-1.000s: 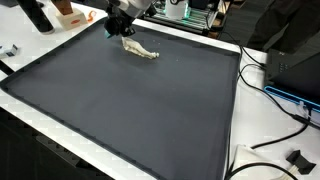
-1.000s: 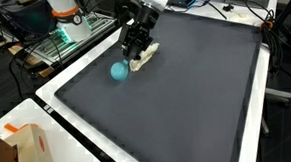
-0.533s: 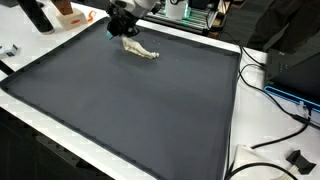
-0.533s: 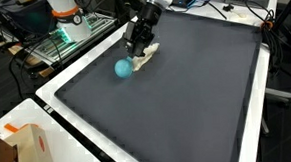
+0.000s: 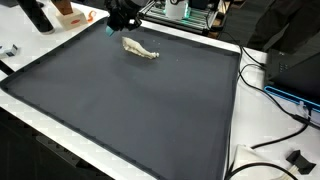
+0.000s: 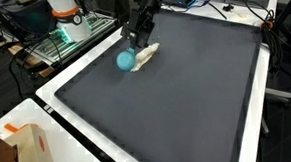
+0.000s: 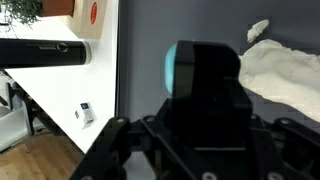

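A wide dark mat (image 5: 130, 110) covers the counter (image 5: 246, 120), whose white rim shows in both exterior views. Black cables (image 5: 262, 70) trail over the white edge in an exterior view. A cardboard box (image 6: 24, 149) stands on a corner, and an equipment rack (image 6: 55, 44) lit green stands behind the counter. In the wrist view, a wooden floor (image 7: 35, 162) lies beside the counter.

Ball (image 6: 125, 60) teal; cloth (image 5: 140, 49) cream; mat (image 5: 130, 100) dark grey.

You can read no text here; the red mark on the cardboard box (image 7: 95, 20) is too blurred.
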`<state>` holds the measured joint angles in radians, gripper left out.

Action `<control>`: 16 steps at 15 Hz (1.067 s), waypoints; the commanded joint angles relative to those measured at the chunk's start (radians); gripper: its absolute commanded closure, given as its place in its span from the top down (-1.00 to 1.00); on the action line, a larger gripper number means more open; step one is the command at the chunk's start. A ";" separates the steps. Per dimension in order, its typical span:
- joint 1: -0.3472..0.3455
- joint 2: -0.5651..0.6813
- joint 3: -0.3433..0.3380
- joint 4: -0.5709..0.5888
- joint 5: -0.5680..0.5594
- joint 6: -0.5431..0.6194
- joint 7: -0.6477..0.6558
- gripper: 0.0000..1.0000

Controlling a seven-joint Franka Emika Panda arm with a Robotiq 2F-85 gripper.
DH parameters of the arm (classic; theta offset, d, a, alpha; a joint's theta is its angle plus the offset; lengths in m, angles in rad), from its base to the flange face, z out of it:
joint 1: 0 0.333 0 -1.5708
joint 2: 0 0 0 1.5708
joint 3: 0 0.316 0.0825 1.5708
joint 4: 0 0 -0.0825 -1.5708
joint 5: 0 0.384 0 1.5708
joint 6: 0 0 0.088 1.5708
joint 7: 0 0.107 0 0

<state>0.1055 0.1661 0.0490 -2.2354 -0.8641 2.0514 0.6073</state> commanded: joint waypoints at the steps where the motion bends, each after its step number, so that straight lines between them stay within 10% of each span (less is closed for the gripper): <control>1: -0.009 -0.109 0.013 -0.050 0.096 -0.008 -0.146 -0.50; 16: -0.048 -0.427 -0.041 -0.072 0.675 -0.014 -0.736 -0.50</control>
<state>0.0626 -0.2005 0.0247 -2.2812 -0.2727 2.0495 -0.0475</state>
